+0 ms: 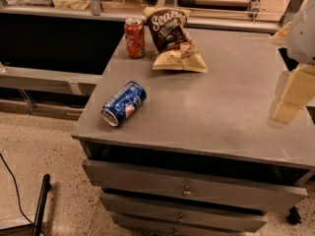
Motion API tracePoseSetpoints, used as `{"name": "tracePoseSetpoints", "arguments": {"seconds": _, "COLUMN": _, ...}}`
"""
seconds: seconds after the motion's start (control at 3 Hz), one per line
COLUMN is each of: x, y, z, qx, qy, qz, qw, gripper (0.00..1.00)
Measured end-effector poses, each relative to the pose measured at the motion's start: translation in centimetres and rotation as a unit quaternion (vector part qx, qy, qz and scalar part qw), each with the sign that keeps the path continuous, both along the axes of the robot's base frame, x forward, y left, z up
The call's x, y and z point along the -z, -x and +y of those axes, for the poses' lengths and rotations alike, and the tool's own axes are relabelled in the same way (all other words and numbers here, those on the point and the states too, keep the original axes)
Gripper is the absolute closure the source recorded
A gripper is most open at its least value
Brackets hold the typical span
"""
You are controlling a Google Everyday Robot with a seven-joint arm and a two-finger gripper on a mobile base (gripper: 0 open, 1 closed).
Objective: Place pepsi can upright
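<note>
The single camera view looks down on a grey cabinet with a flat top and drawers in its front.

The pepsi can lies on its side on the cabinet top, near the front left corner and just inside the left edge. It is blue, with a patch of white and red from the round logo showing on the side turned upward. Its silver rim end points toward the cabinet's front left corner, and the other end points toward the middle of the top, so the can sits at a slant to the cabinet's edges. Nothing touches it.

At the back left of the cabinet top a red soda can stands upright. Just beside it, further in along the back of the top, a chip bag rests with its dark brown printed part raised and its tan part spread out on the surface. Both are well apart from the pepsi can.

The gripper hangs over the right edge of the cabinet top, seen as pale cream blocks, far across the top from the pepsi can and holding nothing that shows. It is wide open.

Left of the cabinet lies speckled floor.
</note>
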State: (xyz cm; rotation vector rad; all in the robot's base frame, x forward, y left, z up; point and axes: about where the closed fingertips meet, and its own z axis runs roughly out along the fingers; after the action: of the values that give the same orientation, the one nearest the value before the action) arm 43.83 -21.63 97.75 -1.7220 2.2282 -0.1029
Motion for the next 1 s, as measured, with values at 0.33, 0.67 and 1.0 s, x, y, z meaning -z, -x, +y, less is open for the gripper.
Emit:
{"name": "tracePoseSetpoints", "arguments": {"seconds": 0.33, "x": 0.0, "y": 0.0, "z": 0.0, "qx": 0.0, "qy": 0.0, "qz": 0.0, "qw": 1.0, "gripper": 0.0}}
{"name": "tracePoseSetpoints", "arguments": {"seconds": 0.67, "x": -0.3, "y": -0.6, "z": 1.2, "qx": -0.028, "qy": -0.005, "qz": -0.006, "qw": 0.9996, "gripper": 0.0}}
{"name": "tracePoseSetpoints", "arguments": {"seconds": 1.0, "x": -0.1, "y": -2.6, "z": 4.6, "qx": -0.098, "qy": 0.011, "qz": -0.007, "qw": 0.9951, "gripper": 0.0}}
